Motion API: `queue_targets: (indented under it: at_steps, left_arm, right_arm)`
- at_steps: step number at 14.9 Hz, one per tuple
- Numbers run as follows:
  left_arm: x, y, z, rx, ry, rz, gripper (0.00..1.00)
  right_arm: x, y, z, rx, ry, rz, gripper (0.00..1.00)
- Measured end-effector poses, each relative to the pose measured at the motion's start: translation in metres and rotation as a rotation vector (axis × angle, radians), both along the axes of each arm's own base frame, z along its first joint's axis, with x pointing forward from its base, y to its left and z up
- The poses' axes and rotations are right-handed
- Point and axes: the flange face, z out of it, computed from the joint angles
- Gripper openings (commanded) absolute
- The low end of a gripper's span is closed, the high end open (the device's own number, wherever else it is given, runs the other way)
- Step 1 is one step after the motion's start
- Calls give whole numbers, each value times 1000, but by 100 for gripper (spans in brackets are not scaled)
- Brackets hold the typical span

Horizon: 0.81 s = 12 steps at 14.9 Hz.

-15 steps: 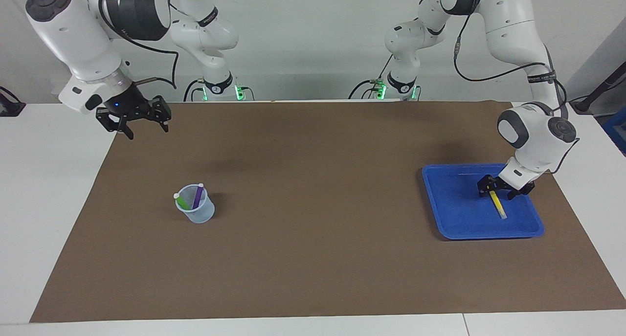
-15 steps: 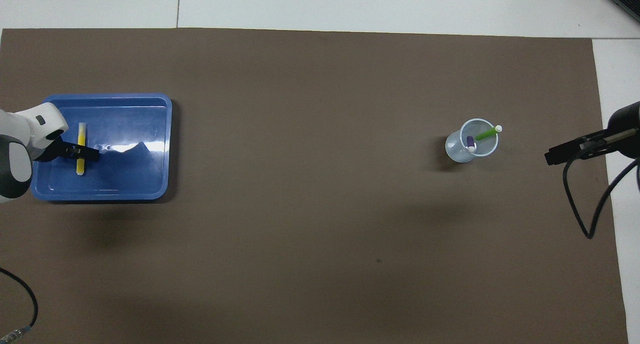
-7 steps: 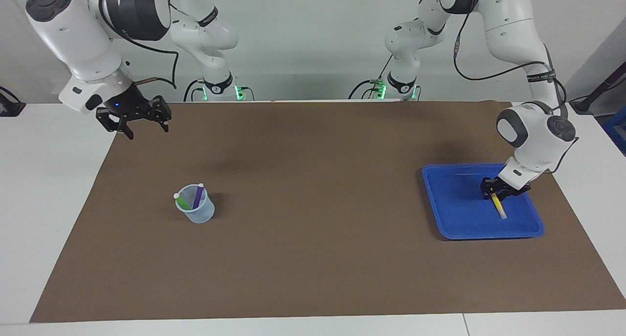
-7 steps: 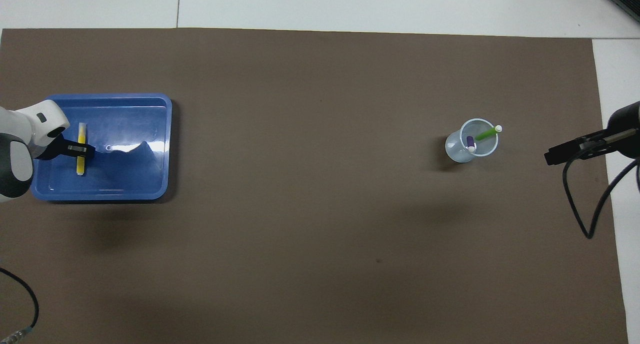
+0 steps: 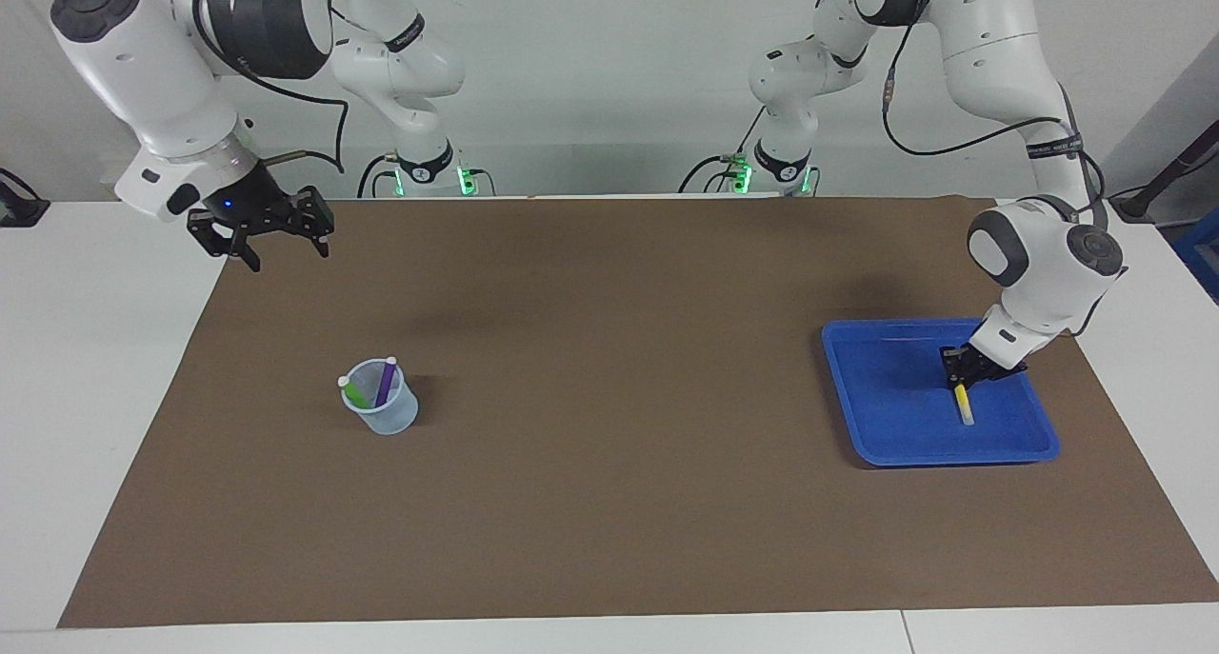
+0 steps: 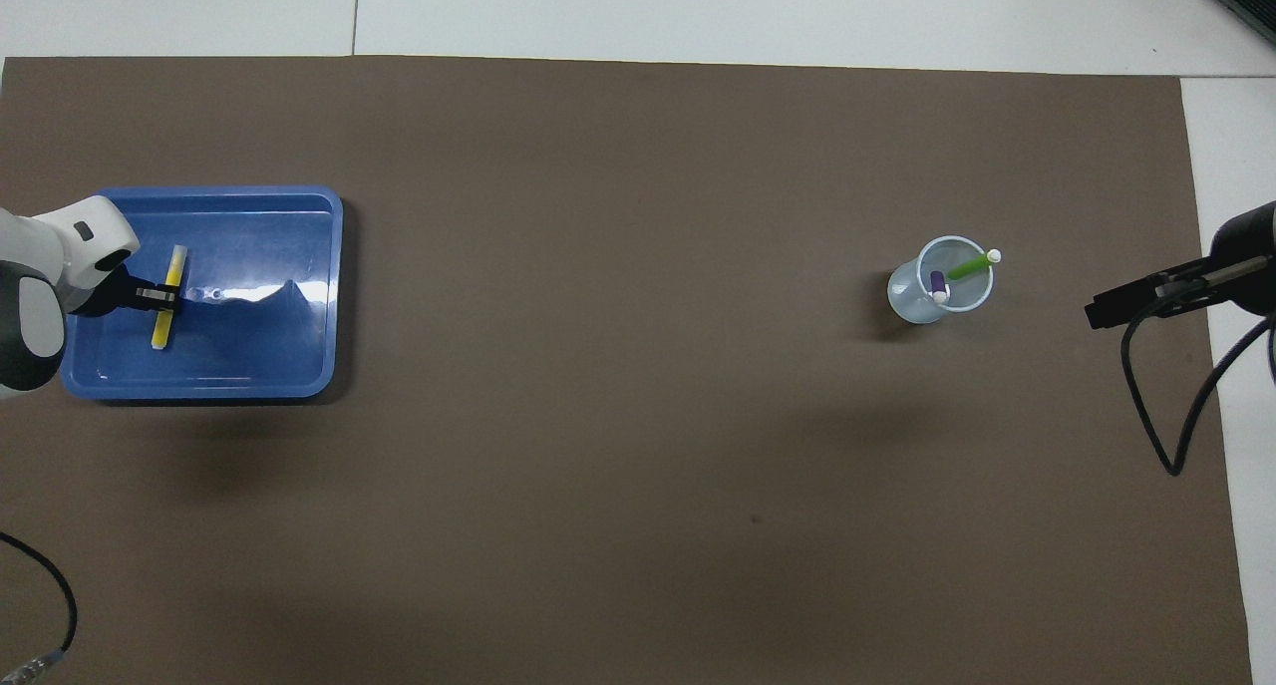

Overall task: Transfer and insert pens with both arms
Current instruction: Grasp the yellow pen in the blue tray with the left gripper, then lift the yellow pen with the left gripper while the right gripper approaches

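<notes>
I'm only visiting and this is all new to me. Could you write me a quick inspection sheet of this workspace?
Surface: brown mat on a white table.
Job's things: yellow pen in the blue tray; green pen and purple pen standing in the clear cup.
Clutter: nothing seen.
Claws: left claw shut on the yellow pen in the tray; right claw open, waiting over the mat's edge.
Cables: black cables along both arms.
Surroundings: pale wall.
</notes>
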Motion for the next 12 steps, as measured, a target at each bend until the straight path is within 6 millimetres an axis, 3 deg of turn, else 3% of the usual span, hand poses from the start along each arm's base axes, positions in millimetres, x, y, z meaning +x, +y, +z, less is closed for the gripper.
queue_targets:
  at_steps: [6, 9, 12]
  left_arm:
    - [24, -8, 48, -177, 29, 269, 0]
    - [35, -32, 60, -327, 68, 562, 0]
    - [40, -76, 61, -384, 149, 821, 0]
  right_arm:
    - [0, 0, 0, 0, 0, -3, 90]
    - [0, 0, 0, 0, 0, -5, 91]
    - [1, 9, -1, 8, 0, -34, 91]
